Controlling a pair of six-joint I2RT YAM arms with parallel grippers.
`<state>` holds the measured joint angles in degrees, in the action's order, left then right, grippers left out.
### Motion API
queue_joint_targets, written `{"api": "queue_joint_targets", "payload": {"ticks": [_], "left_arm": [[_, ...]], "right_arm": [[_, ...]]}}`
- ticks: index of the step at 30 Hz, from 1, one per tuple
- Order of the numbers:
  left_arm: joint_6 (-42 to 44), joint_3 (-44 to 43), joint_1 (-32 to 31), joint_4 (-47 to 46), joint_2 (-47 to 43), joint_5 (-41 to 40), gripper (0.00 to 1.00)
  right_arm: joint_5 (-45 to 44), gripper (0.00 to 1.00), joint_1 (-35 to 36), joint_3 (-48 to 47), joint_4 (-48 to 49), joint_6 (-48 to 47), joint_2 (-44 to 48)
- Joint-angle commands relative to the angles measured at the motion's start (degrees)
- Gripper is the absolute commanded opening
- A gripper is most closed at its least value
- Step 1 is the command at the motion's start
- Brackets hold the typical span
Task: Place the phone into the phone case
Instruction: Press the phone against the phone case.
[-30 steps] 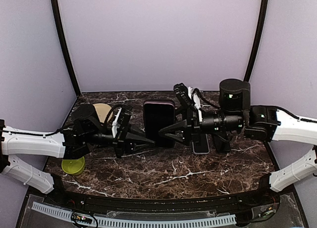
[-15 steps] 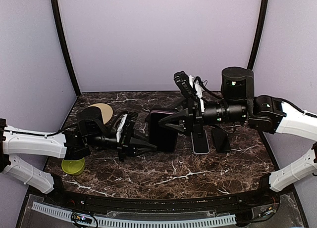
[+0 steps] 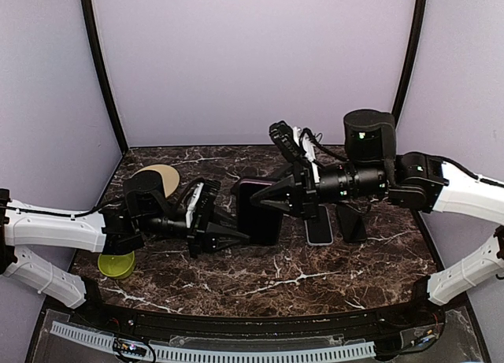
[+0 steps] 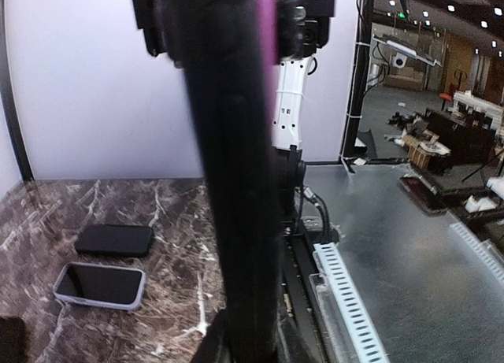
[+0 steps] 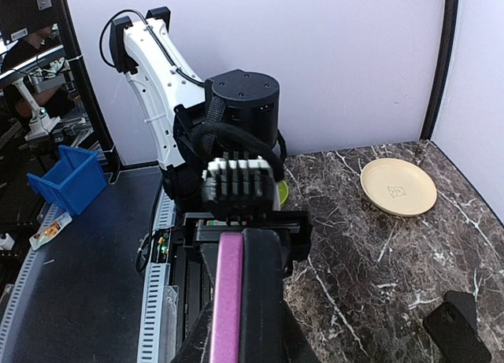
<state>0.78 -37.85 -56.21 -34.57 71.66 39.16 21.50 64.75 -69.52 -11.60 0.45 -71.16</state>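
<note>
Since one second ago the phone case has shifted toward the bottom of the top view and looks shorter, and the right arm has drawn its jaws closer together. Now the phone case, a dark slab with a purple edge, is held above the middle of the counter, between the two arms. Whether something is already seated inside it, I cannot tell.

The left end effector touches the lower left side of the slab. In the left wrist view the slab runs edge-on from top to bottom through the centre of the frame, with the jaws narrow around it. The right end effector meets the slab from the right. In the right wrist view the purple strip and the dark body stand at the bottom centre, gripped between narrow jaws.

Just to the right of the slab lies a white-rimmed phone, and beside that a black phone, both on the counter. A beige plate is at the upper left of the counter, and a yellow-green dish at its left edge, near the left arm.
</note>
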Motion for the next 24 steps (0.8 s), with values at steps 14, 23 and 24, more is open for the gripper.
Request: {"api": "queue_joint_targets", "payload": {"ticks": [14,23,24], "left_arm": [[-3.8,-2.1,-0.6,-5.7,0.3,0.3,0.15],[-2.4,-2.0,-0.7,-4.9,-0.4,-1.9,0.0],[-1.6,-2.1,-0.7,-4.4,-0.7,-2.9,0.0]], "right_arm": [[4.5,0.0,-0.2,0.3,6.3,1.4,-1.7],[-0.8,0.27,-0.2,-2.0,-0.9,-0.7,-3.0],[-2.4,0.4,-0.2,-3.5,-4.4,-2.1,-3.4]]}}
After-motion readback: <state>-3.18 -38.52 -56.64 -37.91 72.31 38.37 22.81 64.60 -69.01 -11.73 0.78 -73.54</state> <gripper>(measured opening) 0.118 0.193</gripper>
